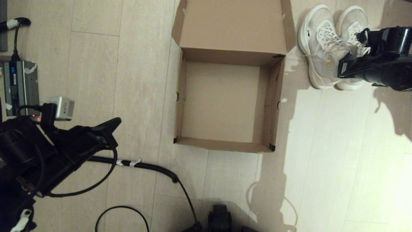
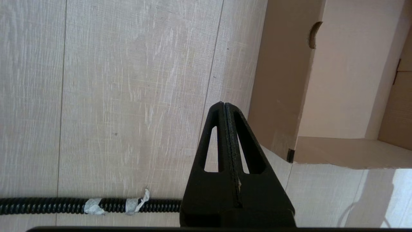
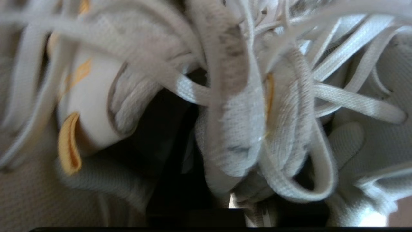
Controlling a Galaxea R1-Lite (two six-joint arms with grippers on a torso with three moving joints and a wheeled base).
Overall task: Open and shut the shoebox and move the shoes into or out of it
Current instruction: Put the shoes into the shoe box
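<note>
The shoebox (image 1: 225, 145) stands open and empty in the middle of the floor, its lid (image 1: 231, 25) folded back on the far side. The two white shoes (image 1: 318, 42) lie side by side on the floor to its right, toes pointing away. My right gripper (image 1: 349, 59) reaches in from the right at their openings and is shut on the bunched collar fabric and laces (image 3: 235, 129) of the shoes. My left gripper (image 1: 112, 124) hangs shut and empty left of the box, near its front left corner (image 2: 291, 154); in the left wrist view its fingers (image 2: 224, 104) are pressed together.
A black ribbed cable (image 1: 145, 166) with tape wraps runs across the floor in front of the box. A grey power unit (image 1: 19, 85) and a white adapter (image 1: 64, 108) sit at the far left. Sunlit floor lies at the right front.
</note>
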